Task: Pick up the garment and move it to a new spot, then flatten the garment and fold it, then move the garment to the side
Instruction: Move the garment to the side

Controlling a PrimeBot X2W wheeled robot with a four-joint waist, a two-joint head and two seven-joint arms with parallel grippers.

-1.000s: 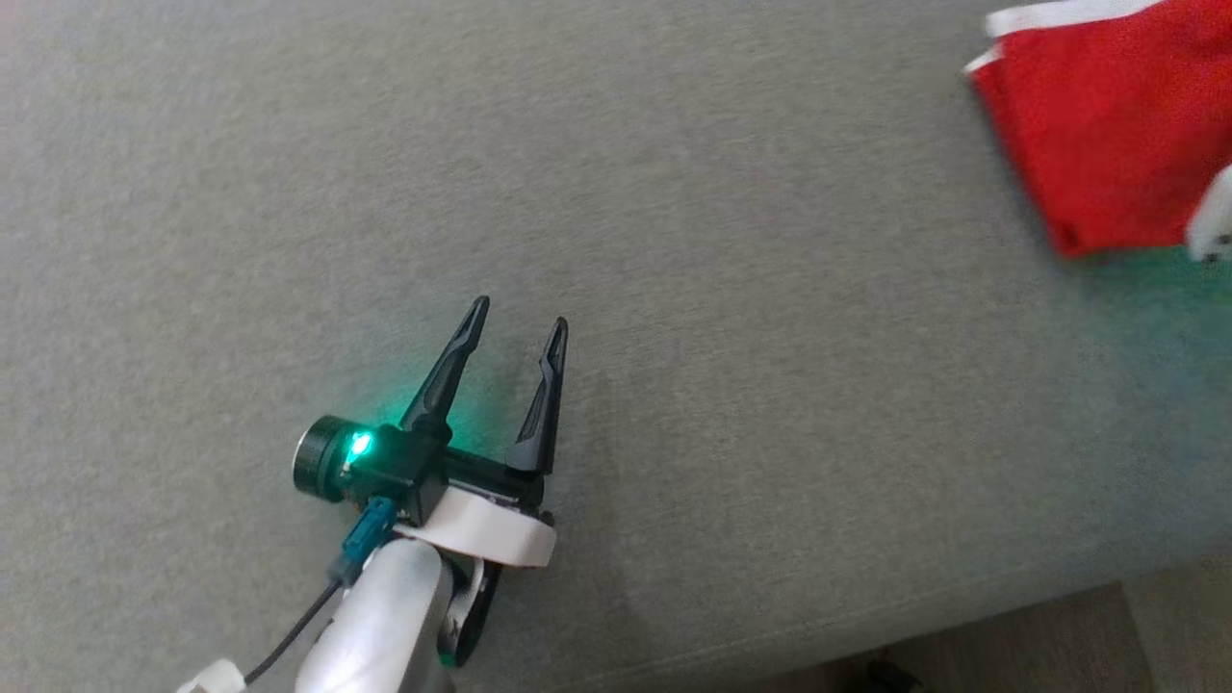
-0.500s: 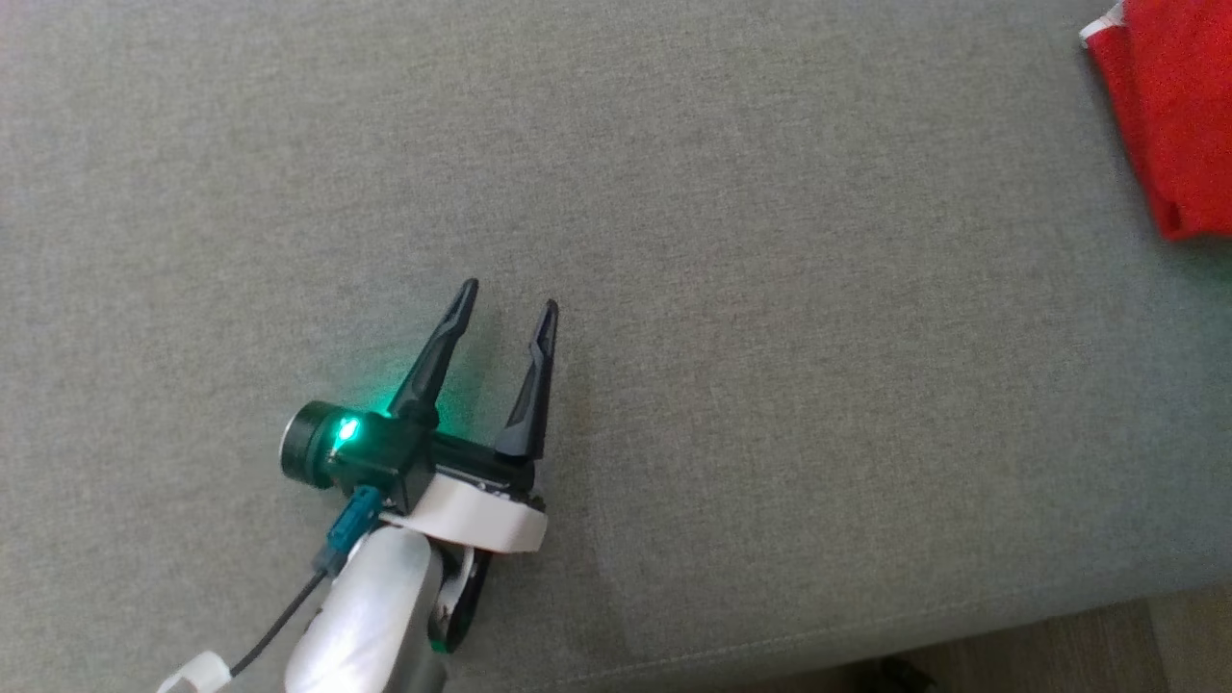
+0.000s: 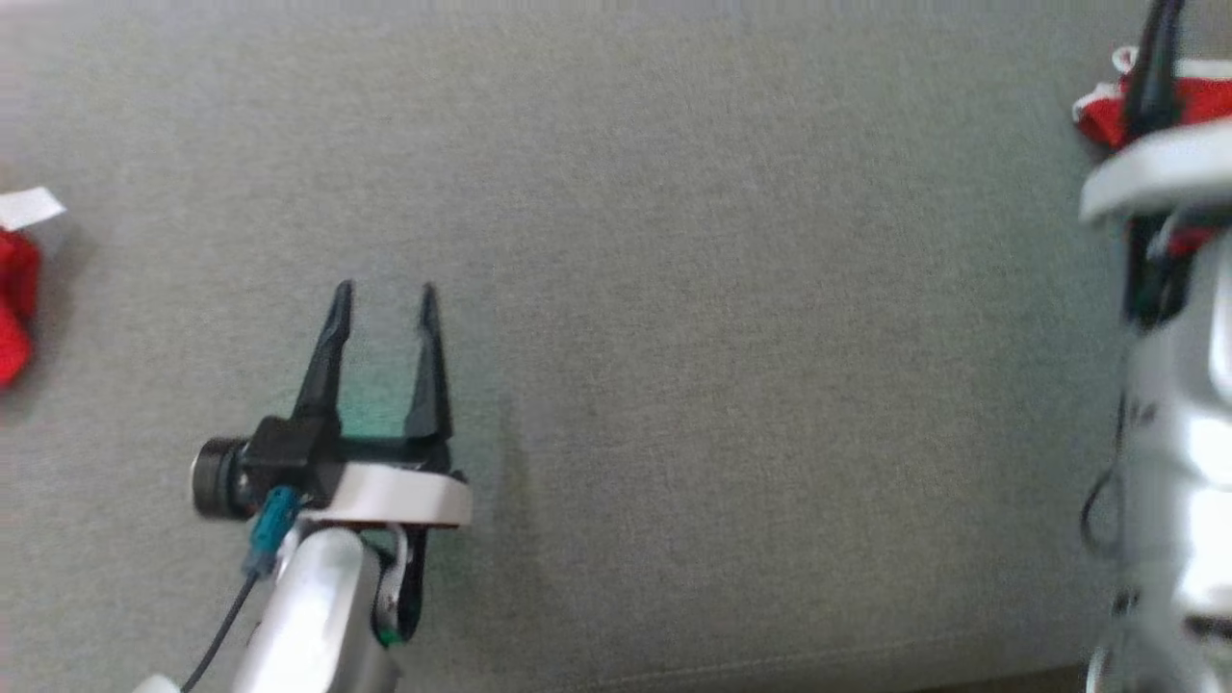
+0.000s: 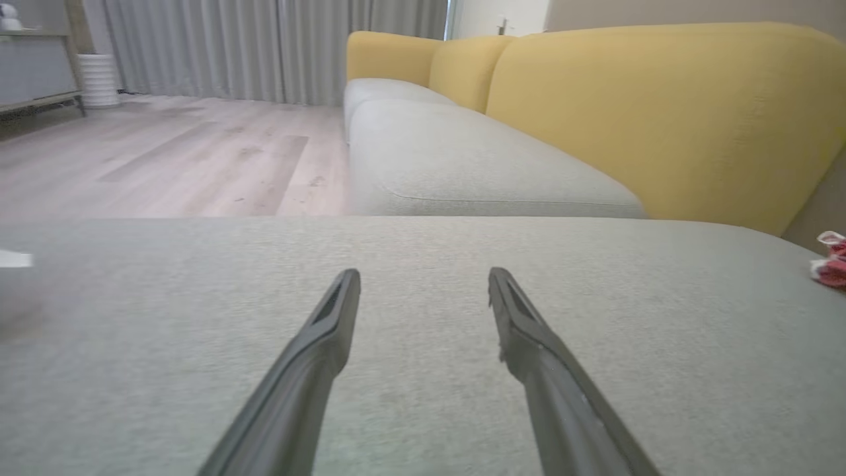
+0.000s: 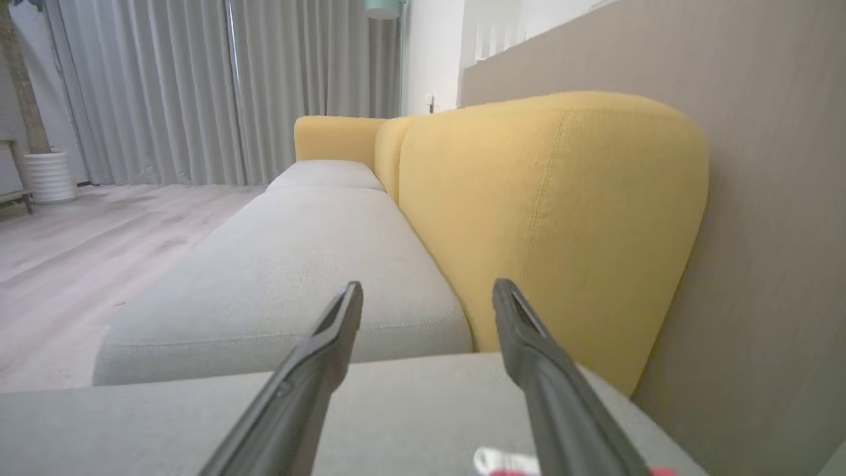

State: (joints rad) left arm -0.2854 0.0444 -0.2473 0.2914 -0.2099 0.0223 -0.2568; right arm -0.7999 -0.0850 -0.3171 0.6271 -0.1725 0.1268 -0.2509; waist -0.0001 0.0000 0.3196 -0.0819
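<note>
Yellow backrest (image 5: 548, 218) rises beyond right gripper (image 5: 428, 284), wrist view.

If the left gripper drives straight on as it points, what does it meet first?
Probably the grey cushion itself: the left gripper points low along its bare top, no object between. Depth is unclear.

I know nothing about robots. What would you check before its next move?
1. Left end effector open, nothing between its fingers: ok.
2. Right end effector open, nothing between its fingers: ok.
3. Red garment lying on the grey cushion, to the robot's right: ok.
4. Garment folded neatly: cannot tell, the right arm hides most of it.
5. Right end effector clear of the garment: cannot tell; cloth shows just beneath its fingers.
6. Second red cloth at the cushion's left: cannot tell what it is.
</note>
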